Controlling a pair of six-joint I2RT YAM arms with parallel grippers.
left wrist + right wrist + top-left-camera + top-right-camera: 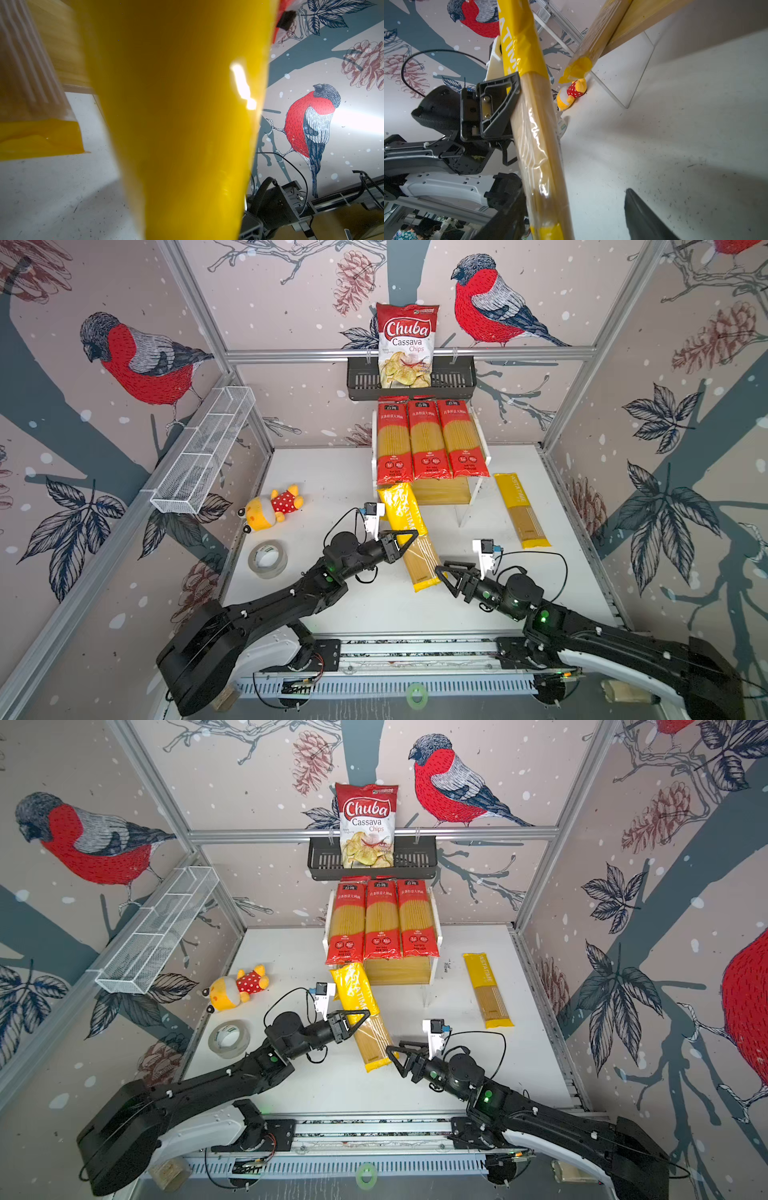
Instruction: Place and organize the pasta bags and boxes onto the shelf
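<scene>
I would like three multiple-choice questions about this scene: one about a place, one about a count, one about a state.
1. Where is the chips bag?
A) on the table
B) in the black basket
C) in the white wire basket

2. How many red pasta packs lie on the shelf?
A) two
B) three
C) five

3. What is the left gripper doing?
A) open over the tape
B) shut on a yellow pasta pack
C) shut on the toy

Answers: 1 B, it stands inside that basket; 2 B, three lie side by side on top; 3 B, its jaws clamp the pack's middle.
</scene>
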